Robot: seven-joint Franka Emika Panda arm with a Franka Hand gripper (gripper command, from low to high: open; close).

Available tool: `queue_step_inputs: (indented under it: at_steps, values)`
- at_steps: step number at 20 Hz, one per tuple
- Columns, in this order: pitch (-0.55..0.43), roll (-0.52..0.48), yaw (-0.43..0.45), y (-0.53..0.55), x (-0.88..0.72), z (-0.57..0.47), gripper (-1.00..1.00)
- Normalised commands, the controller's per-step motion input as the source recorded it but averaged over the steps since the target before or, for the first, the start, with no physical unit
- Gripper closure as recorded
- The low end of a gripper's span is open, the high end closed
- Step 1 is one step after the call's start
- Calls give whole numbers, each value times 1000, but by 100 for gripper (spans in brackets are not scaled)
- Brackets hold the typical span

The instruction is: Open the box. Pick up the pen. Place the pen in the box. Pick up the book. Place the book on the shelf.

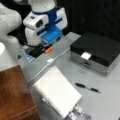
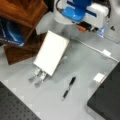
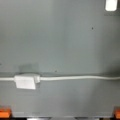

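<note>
Box (image 1: 96, 51) lid closed, on table (image 1: 65, 62), well apart from gripper (image 1: 47, 40) raised near the arm base; fingers fully open. Pen (image 1: 87, 88) beside book (image 1: 57, 91), untouched.

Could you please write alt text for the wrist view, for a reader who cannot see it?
Looking straight down on a bare grey table, a white cable runs across from left to right, passing through a small white block at the left. Orange tabs show at both bottom corners and a white label at top right; the orange tabs are the gripper's fingertips.
</note>
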Motion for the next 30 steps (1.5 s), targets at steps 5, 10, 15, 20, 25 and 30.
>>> queue_step_inputs:
  at_steps: [5,10,15,20,25,30]
  values:
    - [69,382,55,17,43,-49,-100]
    - [-26,373,-50,67,141,-141,-100]
    - [-76,276,-3,143,235,-137,-100]
    - [-82,311,113,217,369,-94,-100]
    - [-77,314,130,157,362,-30,-100]
    - [37,341,75,-2,254,-9,-100]
